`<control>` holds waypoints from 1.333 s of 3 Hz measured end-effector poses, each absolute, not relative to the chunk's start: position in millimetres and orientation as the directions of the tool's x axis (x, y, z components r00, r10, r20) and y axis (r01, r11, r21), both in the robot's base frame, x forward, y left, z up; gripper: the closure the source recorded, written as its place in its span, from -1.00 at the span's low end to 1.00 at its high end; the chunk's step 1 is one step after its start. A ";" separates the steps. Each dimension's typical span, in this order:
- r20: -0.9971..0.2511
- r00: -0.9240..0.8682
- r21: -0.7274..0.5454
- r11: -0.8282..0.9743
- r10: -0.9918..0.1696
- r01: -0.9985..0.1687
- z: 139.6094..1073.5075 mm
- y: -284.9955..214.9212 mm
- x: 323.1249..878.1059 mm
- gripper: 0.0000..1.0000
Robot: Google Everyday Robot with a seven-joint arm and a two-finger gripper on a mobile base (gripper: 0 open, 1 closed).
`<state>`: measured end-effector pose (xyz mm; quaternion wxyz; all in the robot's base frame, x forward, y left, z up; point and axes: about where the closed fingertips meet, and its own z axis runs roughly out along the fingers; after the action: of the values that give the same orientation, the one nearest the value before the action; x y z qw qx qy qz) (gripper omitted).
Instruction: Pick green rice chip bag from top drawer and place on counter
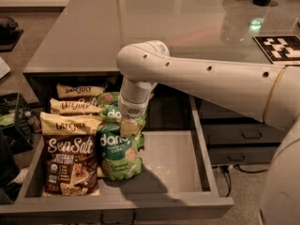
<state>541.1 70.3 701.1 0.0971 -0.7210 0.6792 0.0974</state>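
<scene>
i read this as an office snack kitchen doubling as a robot lab: glossy counter (93, 27), drawer (178, 163) stocked with chip bags (70, 158), a fiducial tag (281, 48) on top. my gripper (127, 125) sits in the drawer, at the front green bag (117, 158).
</scene>
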 end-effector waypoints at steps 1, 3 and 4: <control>-0.306 0.031 -0.006 -0.031 -0.951 -0.999 713.4 63.0 541.0 1.00; -0.315 -0.080 -0.042 0.097 -0.946 -0.994 748.7 21.7 545.7 1.00; -0.287 -0.133 -0.084 0.163 -0.949 -0.983 774.6 -3.6 547.9 1.00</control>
<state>547.9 -3.6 774.6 0.1378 -0.6438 0.7501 0.0625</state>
